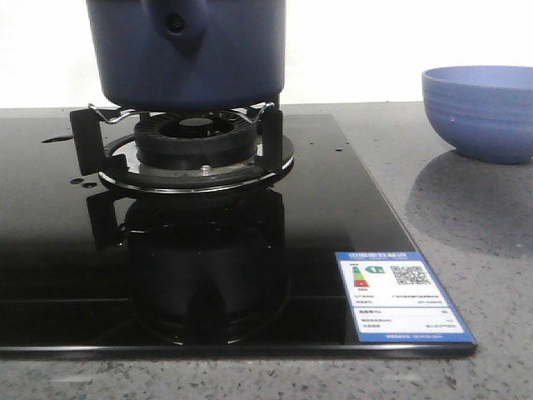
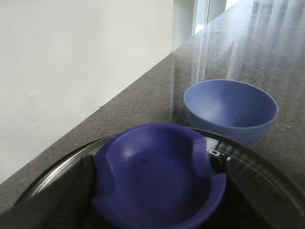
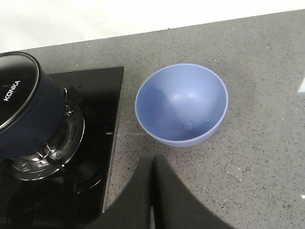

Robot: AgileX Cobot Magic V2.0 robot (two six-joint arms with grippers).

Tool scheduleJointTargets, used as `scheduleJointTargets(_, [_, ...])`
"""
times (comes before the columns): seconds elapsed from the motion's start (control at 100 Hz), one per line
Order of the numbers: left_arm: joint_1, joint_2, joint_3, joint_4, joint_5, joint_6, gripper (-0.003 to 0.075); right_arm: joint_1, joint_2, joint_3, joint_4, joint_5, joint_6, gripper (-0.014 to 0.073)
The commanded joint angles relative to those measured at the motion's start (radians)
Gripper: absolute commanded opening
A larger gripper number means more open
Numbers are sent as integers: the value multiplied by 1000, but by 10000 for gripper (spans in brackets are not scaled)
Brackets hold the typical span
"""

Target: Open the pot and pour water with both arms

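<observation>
The dark navy pot (image 1: 187, 58) stands on the gas burner (image 1: 196, 142), its handle socket (image 1: 176, 23) facing the front camera. It also shows in the right wrist view (image 3: 28, 119), with a glass lid (image 3: 14, 88) marked KONKA on it. In the left wrist view the lid's blue knob (image 2: 157, 171) sits between the dark fingers (image 2: 71, 191) of my left gripper (image 2: 152, 176), which press on both its sides; the lid's metal rim (image 2: 57, 167) curves around it. My right gripper (image 3: 153, 162) is shut and empty above the counter, near the bowl. Neither gripper shows in the front view.
A lighter blue ribbed bowl (image 1: 483, 108) stands on the grey counter to the right of the black glass hob (image 1: 250, 275); it also shows in both wrist views (image 2: 231, 107) (image 3: 181, 105). A label sticker (image 1: 400, 296) is on the hob's front right corner. A white wall lies behind.
</observation>
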Motion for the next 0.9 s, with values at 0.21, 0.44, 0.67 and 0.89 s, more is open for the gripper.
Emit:
scheduleJointTargets(0.21, [14, -76, -30, -249, 29, -1, 463, 4, -5, -22, 1, -119, -95, -63])
scheduleJointTargets(0.44, [18, -103, -28, -119, 1, 5, 461, 4, -9, -12, 17, -117, -95, -63])
scheduleJointTargets(0.67, [31, -154, -30, -159, 17, 5, 393, 4, -72, 127, 22, -212, -155, -63])
scheduleJointTargets(0.89, [57, -375, 53, -144, -101, -24, 153, 4, -293, 409, 104, -553, -306, -63])
